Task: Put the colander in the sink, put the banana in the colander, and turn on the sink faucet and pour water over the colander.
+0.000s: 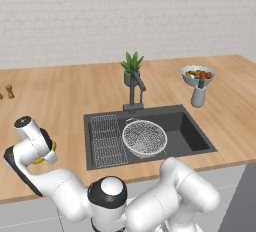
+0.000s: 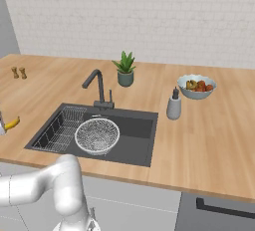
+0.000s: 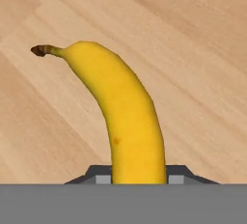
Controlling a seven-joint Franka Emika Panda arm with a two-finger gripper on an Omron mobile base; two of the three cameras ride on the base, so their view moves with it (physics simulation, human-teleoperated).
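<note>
With its curved yellow body rising straight up between my two dark finger tips, the small banana point(image 3: 126, 121) looks pinched at its lower end by my pincer point(image 3: 139, 178); the fingers sit tight against both sides of the fruit. Skin is smooth bright yellow, slightly orange-tinted low down, one tiny brown speck mid-body, and a dark brown stem tip curling off to the upper left in the hand view. Light wooden countertop point(image 3: 193, 49) lies behind it.

From the left base view, the yellow shows beside my white hand, over the counter well left of the dark grey rectangular sink point(image 1: 195, 131). Right base view: banana at far left edge, over the wood, apart from the basin.

The round silver wire-mesh colander point(image 1: 144, 137) sits in the sink, just beside the flat wire rack point(image 1: 106, 138). Dark grey faucet point(image 1: 136, 92) stands behind the basin, spout angled. Potted green plant point(image 1: 131, 67) right behind it.
</note>
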